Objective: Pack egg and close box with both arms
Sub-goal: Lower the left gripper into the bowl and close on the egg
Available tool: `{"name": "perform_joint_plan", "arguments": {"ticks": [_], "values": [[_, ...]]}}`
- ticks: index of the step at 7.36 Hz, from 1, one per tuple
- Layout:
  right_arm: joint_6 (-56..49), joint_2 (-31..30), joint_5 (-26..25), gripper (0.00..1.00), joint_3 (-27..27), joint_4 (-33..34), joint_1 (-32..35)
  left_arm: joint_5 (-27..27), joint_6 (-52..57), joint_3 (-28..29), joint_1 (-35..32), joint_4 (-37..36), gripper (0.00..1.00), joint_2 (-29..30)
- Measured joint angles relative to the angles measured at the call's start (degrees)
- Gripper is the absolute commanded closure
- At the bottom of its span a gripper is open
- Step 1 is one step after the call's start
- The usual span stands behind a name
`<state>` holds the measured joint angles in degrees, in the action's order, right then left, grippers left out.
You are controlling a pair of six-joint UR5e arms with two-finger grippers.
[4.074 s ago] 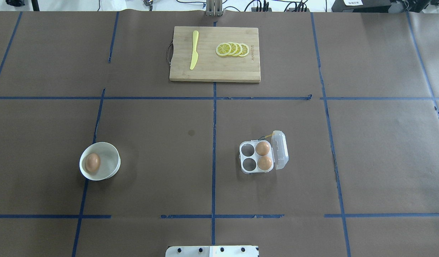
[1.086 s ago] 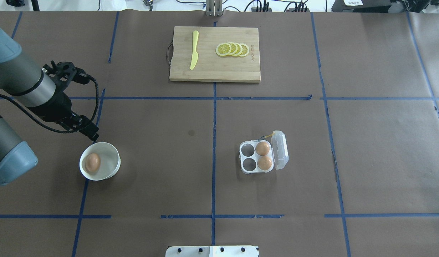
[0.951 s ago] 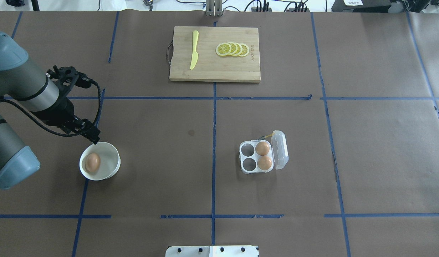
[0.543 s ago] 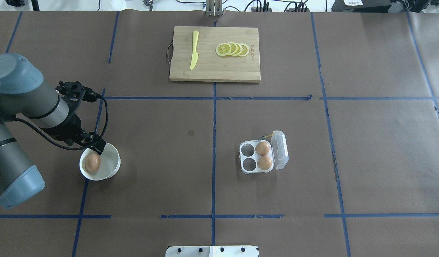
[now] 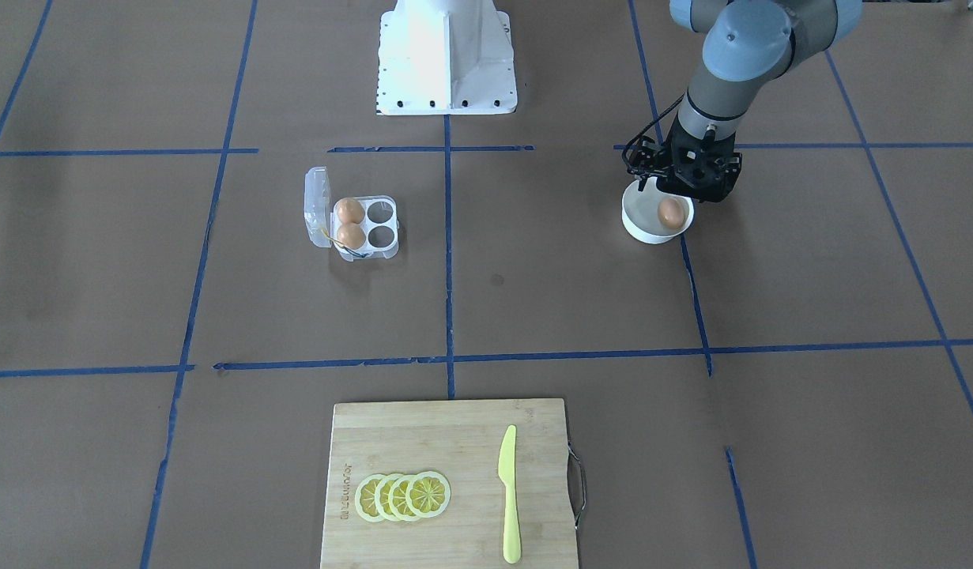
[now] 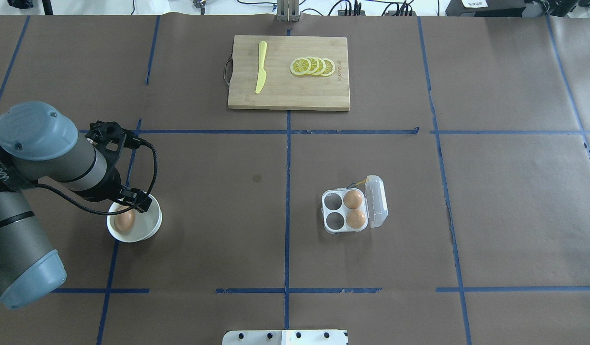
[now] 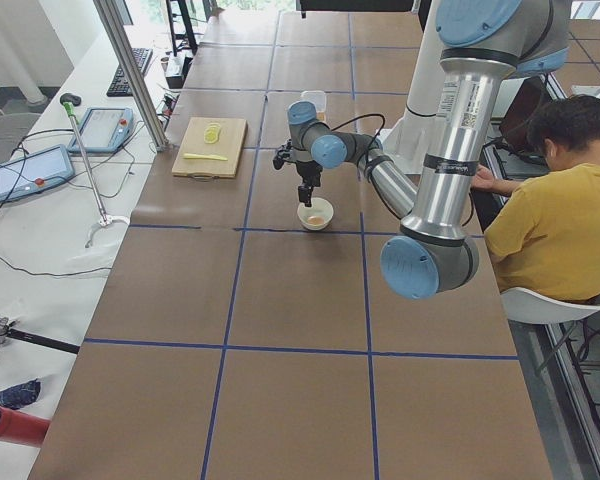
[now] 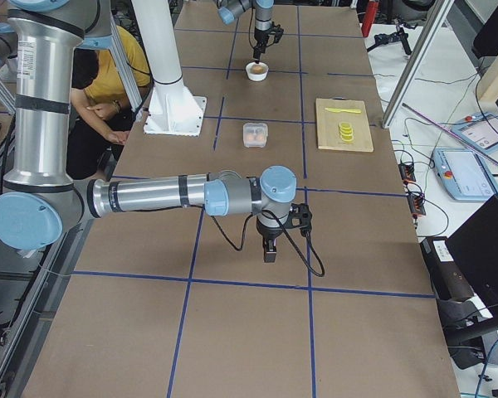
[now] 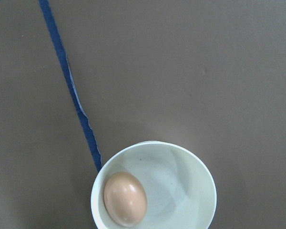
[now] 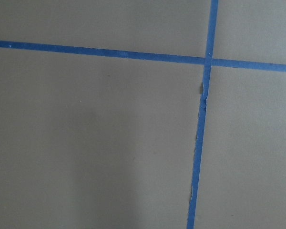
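One tan egg [image 6: 124,221] lies in a round white bowl [image 6: 150,225] at the table's left; it also shows in the left wrist view [image 9: 125,198] and the front view [image 5: 671,212]. My left gripper [image 6: 132,203] hangs just above the bowl's far rim; I cannot tell whether it is open. The clear box [image 6: 326,212] stands right of centre with its lid [image 6: 377,201] open and two eggs [image 6: 353,199] in the cells next to the lid. My right gripper [image 8: 269,253] shows in the exterior right view, low over bare table.
A wooden cutting board [image 6: 288,93] with a yellow knife [image 6: 261,67] and lemon slices [image 6: 313,66] lies at the far middle. The white base pedestal [image 5: 446,55] stands at the robot's side. A person in yellow [image 7: 560,210] sits beside the table.
My left arm came into the overhead view from the left and swept toward the bowl; its gripper now hangs over the bowl's rim. Eggs, bowl and box have not moved.
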<state>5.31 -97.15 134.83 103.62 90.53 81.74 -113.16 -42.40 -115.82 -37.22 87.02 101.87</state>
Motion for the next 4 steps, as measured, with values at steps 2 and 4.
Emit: {"name": "perform_joint_plan", "arguments": {"ticks": [2,4], "values": [[0.0,0.0,0.0,0.0,0.1,0.0,-0.2,3.4,-0.5,1.3,1.4,2.5,0.03,-1.2],[0.0,0.0,0.3,0.0,0.1,0.0,-0.2,4.2,-2.5,2.0,3.2,3.0,0.07,-1.6]]}}
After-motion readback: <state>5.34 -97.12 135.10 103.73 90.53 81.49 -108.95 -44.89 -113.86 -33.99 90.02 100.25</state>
